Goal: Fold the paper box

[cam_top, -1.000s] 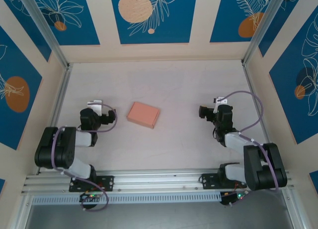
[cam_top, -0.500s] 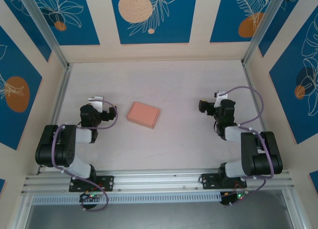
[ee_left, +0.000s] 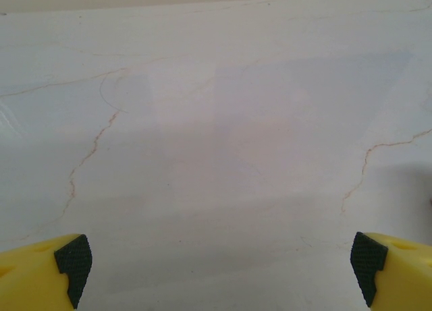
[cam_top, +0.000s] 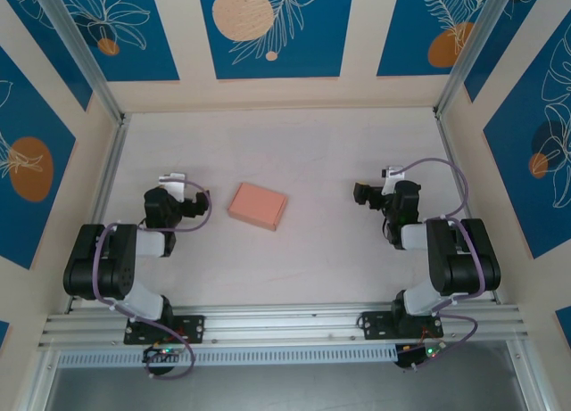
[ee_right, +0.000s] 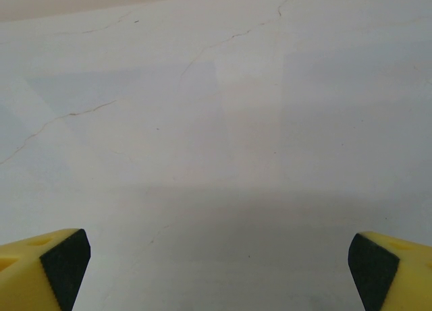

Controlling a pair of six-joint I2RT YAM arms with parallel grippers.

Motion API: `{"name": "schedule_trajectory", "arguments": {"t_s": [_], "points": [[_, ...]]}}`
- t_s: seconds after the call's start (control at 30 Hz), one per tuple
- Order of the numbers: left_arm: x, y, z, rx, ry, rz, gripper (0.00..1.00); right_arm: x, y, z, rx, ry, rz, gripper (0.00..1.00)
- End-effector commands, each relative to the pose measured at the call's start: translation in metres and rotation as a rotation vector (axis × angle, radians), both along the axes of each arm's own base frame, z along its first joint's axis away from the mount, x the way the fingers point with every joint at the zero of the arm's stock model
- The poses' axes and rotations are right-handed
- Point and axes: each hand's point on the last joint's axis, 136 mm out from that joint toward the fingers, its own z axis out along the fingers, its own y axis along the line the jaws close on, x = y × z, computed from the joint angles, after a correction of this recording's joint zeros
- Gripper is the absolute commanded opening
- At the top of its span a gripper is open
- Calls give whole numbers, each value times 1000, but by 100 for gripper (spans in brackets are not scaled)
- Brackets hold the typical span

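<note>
Blue-and-cream leaf panels point(cam_top: 275, 28) walled in the pale, veined table point(cam_top: 339, 143). On it the paper box point(cam_top: 258, 206) lay left of centre in the overhead frame, closed up as a small flat salmon-pink rectangle and turned slightly askew. Neither arm touched it.

Over the preceding second the right arm point(cam_top: 455, 264) had swung its elbow up and to the left in the overhead frame, its gripper shifting slightly. The left arm point(cam_top: 103, 264) at lower left had barely shifted, and the box had not moved.

The left gripper point(ee_left: 219, 267) stood spread wide, its yellow fingers point(ee_left: 47, 274) at the bottom corners of the wrist frame with bare table between them. The right gripper point(ee_right: 219, 264) was likewise splayed over bare table, gripping nothing.

With the box well apart from both claws and already in its folded shape, the movement read as the arms settling into rest. The folding appeared finished rather than under way.
</note>
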Motion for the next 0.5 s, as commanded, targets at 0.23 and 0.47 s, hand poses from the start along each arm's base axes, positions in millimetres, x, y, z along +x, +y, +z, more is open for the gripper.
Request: {"name": "schedule_trajectory", "arguments": {"t_s": [0.23, 0.47], "points": [[4, -2, 7, 28, -23, -11, 100, 7, -1, 14, -14, -54, -4, 100], [4, -3, 7, 29, -20, -11, 100, 7, -1, 14, -13, -53, -4, 100]]}}
